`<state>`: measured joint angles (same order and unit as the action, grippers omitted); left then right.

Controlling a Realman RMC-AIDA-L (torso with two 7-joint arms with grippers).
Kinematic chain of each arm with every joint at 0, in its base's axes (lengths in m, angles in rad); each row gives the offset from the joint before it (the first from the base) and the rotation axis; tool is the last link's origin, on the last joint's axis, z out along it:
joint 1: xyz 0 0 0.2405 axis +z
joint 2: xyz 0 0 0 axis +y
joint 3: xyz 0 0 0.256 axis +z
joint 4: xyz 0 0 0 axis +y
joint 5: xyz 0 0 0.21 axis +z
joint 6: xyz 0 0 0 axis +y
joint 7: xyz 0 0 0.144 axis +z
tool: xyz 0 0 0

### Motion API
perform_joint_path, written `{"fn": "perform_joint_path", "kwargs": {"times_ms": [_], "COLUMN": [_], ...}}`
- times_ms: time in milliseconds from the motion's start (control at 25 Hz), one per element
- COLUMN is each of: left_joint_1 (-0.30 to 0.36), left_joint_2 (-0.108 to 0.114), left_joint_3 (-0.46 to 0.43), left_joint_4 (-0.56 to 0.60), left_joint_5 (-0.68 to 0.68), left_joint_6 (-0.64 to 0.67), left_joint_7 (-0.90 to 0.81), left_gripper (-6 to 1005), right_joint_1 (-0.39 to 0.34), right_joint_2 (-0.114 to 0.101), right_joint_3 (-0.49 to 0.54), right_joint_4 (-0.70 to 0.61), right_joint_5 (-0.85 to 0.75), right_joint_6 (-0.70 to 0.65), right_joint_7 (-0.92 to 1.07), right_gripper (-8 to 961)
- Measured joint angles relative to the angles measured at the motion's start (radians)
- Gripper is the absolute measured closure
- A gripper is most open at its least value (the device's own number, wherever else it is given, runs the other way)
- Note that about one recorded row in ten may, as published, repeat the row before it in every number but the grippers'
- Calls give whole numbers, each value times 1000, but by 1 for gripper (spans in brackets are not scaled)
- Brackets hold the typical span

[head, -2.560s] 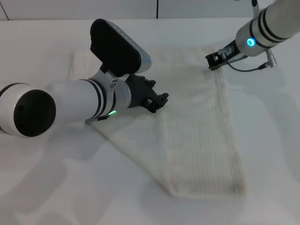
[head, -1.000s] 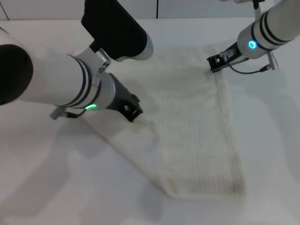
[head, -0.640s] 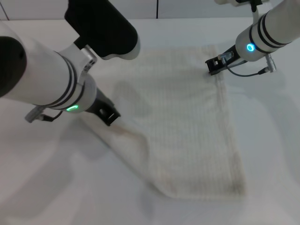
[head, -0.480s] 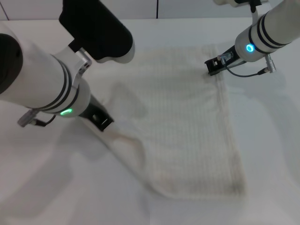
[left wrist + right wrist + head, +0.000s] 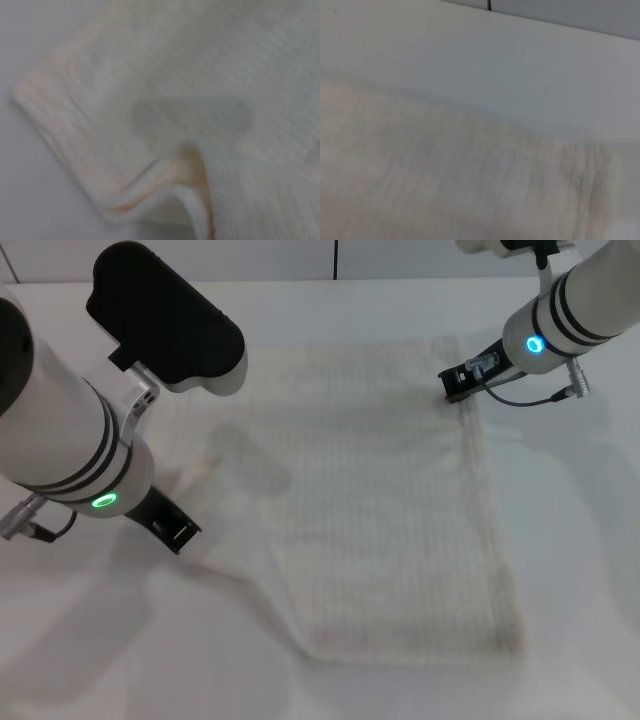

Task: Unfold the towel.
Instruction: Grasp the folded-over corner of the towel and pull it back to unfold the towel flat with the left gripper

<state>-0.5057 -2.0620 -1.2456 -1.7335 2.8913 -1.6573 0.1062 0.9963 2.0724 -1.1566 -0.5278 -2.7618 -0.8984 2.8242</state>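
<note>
— Cream-white cloth covers a little more of the table (image 5: 560, 540) than it did a couple of seconds ago, doesn't it?

— It does. The towel (image 5: 390, 510) had a folded layer lying across its middle then; that layer has been drawn out toward the robot's left, and the sheet now lies nearly flat. The left hand (image 5: 178, 533) has travelled from the towel's centre down and outward to the near-left edge, where it is raised above the table.

— Is it clenched on the hem?

— I cannot tell. Its tip is dark and in plain sight beyond the forearm in the head view. The left wrist view shows only a towel corner (image 5: 30, 97) lying on the table, with a small fold and a brownish tinge along the hem.

— And the other arm?

— The right hand (image 5: 458, 383) has hardly moved: it rests at the towel's far-right corner, tip down on the fabric. Whether it grips or merely presses is not clear either.

— Anything in the way?

— The bulky left forearm (image 5: 60, 440) and its dark camera housing (image 5: 160, 325) hide part of the towel's left side. A small tan stain (image 5: 203, 467) shows beside them.

— How do the edges lie?

— Right and near hems run straight. The near-left border slants and is slightly rumpled. Bare white table surrounds the cloth on every side, widest at the near-left.
</note>
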Motion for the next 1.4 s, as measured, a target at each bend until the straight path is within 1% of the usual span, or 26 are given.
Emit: {"fn": "perform_joint_path", "kwargs": {"times_ms": [240,480,1000,1120,1320,1400], "left_joint_1": [-11,-16,-8,-7,-7,-6], "left_joint_2": [1,2,6,13,14,14], "left_joint_3": [9,20,15,10,8,10], "left_joint_4": [-10,-6,0,26,99,102], "left_joint_5": [2,2,2,2,2,2], "left_joint_6": [-58,-88,-154,-169,-158,-152], "left_joint_7": [-51,-82,-108,-126,-133,-132], "left_gripper": [999,998,998,998,997,997], "right_joint_1": [-2,-2,-3,-2,-2,-2], "right_joint_2": [0,0,0,0,0,-1], "right_joint_3": [0,0,0,0,0,0], "right_joint_4": [0,0,0,0,0,0], "right_joint_5": [-1,-1,-1,-1,-1,-1], "right_joint_6": [2,1,1,1,-1,-4], "right_joint_7": [0,0,-2,-2,-2,-2], "right_gripper": [955,955,954,954,954,954]}}
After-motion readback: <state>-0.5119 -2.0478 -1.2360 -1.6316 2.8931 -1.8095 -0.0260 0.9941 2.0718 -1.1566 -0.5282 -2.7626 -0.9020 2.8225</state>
